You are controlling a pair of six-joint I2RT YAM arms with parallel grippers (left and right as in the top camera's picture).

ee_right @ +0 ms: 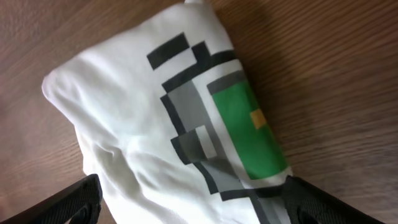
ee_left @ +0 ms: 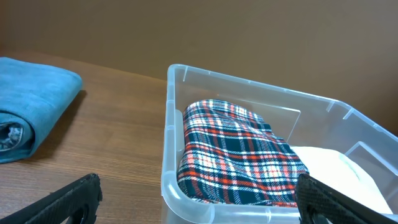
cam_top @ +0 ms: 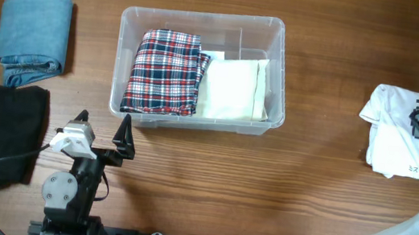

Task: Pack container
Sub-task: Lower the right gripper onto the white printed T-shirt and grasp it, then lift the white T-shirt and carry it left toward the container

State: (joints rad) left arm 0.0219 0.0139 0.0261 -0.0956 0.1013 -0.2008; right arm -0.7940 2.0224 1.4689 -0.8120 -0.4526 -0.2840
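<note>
Container [cam_top: 207,14] at middle of surface [cam_top: 266,182] overhead, plaid cloth [cam_top: 164,73] inside; your left pincer [cam_top: 103,126] spread wide, empty, near its front rim.
Left wrist: container corner just ahead, folded blue jeans to left.
Right wrist: your right pincer [ee_right: 186,199] wide apart, released, white shirt [ee_right: 124,106] lying between fingers [ee_right: 62,202].

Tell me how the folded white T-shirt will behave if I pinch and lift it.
Probably floppy: the white T-shirt is soft, wrinkled cloth, so its fold may sag open when lifted. Likely light for its size. A pinch at one edge may catch only the top layer.
</note>
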